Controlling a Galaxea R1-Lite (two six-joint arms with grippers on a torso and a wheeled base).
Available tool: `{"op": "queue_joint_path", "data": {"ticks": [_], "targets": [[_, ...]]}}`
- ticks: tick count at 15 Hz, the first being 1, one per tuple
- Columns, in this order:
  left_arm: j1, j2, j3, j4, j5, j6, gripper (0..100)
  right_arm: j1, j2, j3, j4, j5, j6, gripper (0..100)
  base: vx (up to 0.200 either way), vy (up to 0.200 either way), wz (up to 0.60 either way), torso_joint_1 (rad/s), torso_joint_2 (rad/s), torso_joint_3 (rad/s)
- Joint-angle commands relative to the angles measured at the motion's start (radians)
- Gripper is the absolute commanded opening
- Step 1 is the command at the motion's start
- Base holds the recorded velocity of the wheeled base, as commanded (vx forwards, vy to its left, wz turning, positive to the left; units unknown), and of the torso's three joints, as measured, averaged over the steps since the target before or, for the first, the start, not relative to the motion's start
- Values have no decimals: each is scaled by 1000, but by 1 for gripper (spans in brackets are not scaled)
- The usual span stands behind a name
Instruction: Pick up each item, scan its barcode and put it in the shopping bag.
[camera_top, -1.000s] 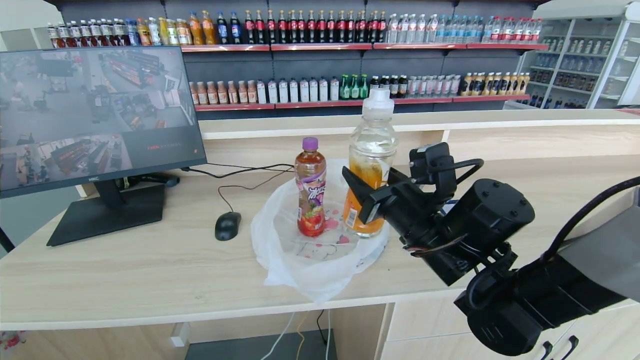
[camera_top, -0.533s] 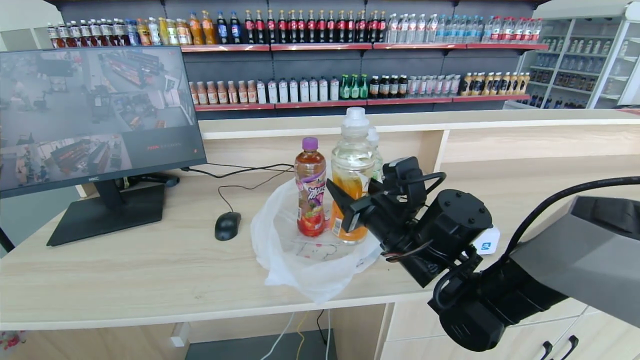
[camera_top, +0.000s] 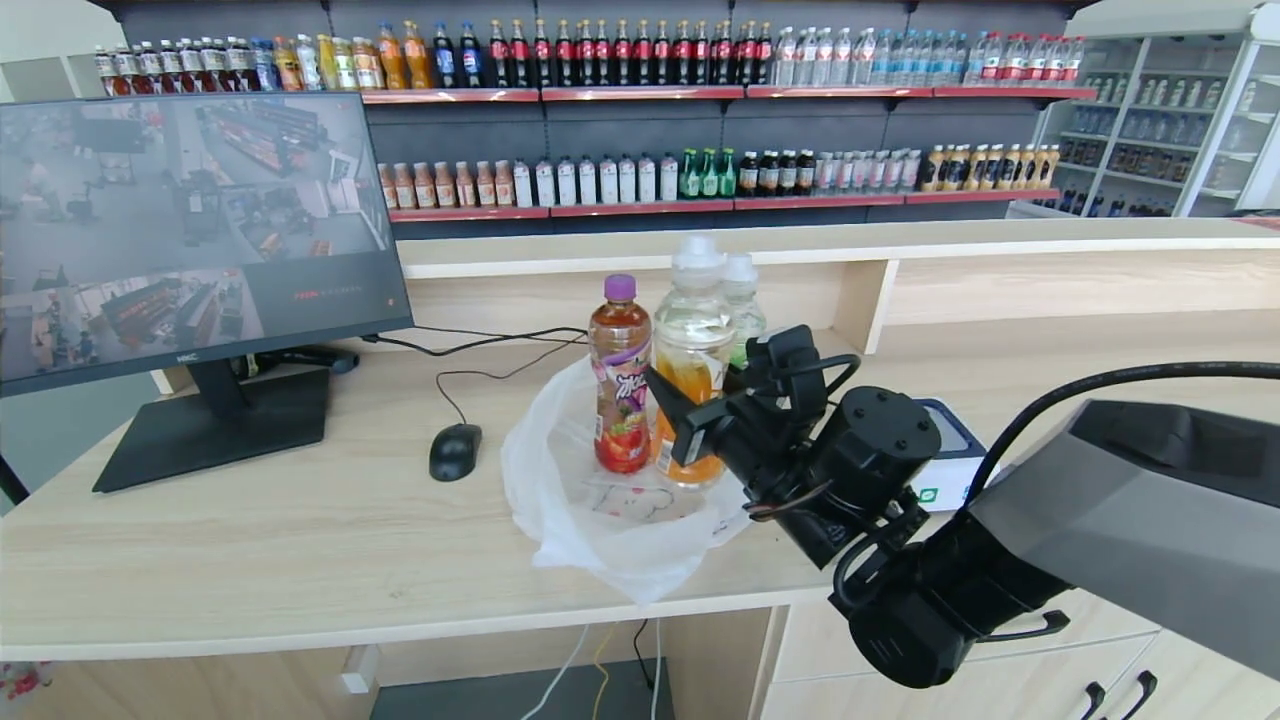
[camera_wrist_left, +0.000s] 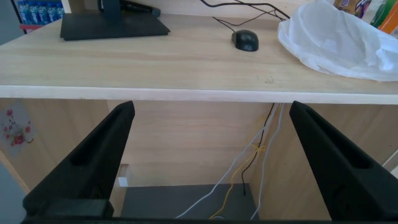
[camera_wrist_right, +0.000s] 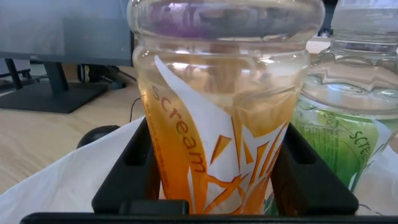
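Orange bottle (camera_top: 688, 345), gripped by right tool (camera_top: 700, 418)

A big screen (camera_top: 190, 230) stands on the left side of the wooden counter (camera_top: 250, 545). A black mouse (camera_top: 455, 451) lies on the counter near the screen's foot. Behind the counter, long shelves (camera_top: 640, 95) hold rows of drink bottles (camera_top: 620, 180). Thin cords (camera_wrist_left: 261, 148) hang down under the counter.

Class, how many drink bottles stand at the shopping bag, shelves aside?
3: purple-capped bottle standing on the shopping bag, orange bottle beside it in the right tool, green-labelled bottle behind.
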Motion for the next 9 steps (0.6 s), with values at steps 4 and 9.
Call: {"op": "queue_joint_path", "data": {"ticks": [4, 9], "targets": [[0, 0, 0, 0, 0, 0, 100, -3, 41, -24, 0, 1, 5, 0, 0, 0, 0, 0, 0, 0], [0, 0, 0, 0, 0, 0, 100, -25, 78, -33, 0, 4, 5, 0, 0, 0, 0, 0, 0, 0]]}}
